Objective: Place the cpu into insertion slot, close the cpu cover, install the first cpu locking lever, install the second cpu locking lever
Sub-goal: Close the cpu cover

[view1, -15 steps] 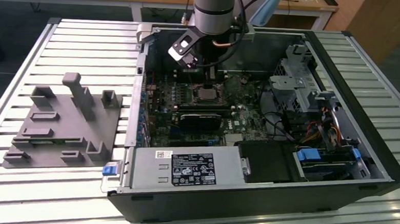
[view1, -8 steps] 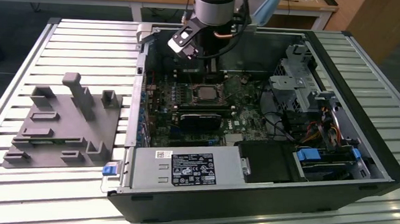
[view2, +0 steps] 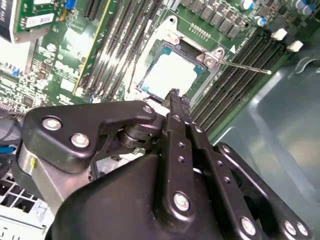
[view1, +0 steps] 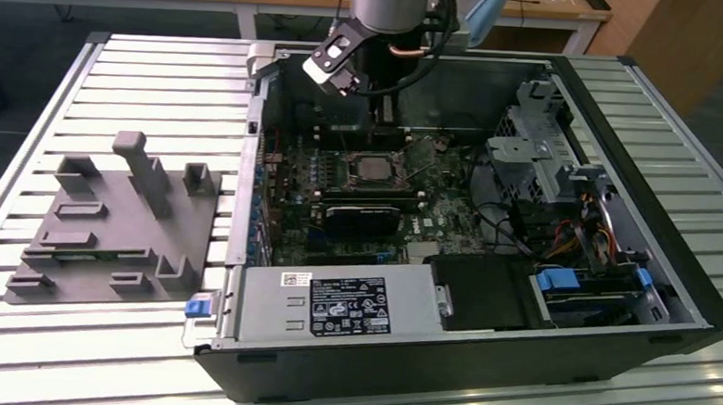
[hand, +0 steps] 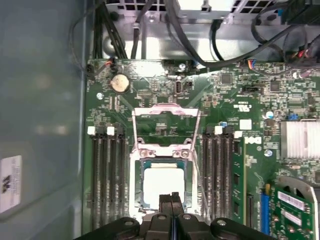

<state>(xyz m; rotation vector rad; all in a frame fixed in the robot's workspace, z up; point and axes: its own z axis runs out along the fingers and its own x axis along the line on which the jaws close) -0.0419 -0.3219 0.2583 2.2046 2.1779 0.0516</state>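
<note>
The cpu (hand: 162, 184) lies flat in the insertion slot (hand: 134, 186), its pale silver top facing up; in the second wrist view the cpu (view2: 170, 75) lies just beyond my fingertips. The cpu cover (hand: 165, 109) is swung open and lies back toward the coin battery. A thin locking lever (view2: 245, 67) sticks out sideways from the socket's corner. My gripper (hand: 171, 198) hovers over the near edge of the chip, fingers pressed together and holding nothing. In the exterior view the gripper (view1: 387, 120) hangs inside the case behind the insertion slot (view1: 370, 169).
Long memory slots (hand: 107, 180) flank the socket on both sides. A black card (view1: 361, 219) sits in front of it, and the power supply (view1: 331, 308) is nearer still. A drive cage (view1: 549, 166) and cables fill the exterior view's right. A grey fixture block (view1: 112, 227) stands outside the case.
</note>
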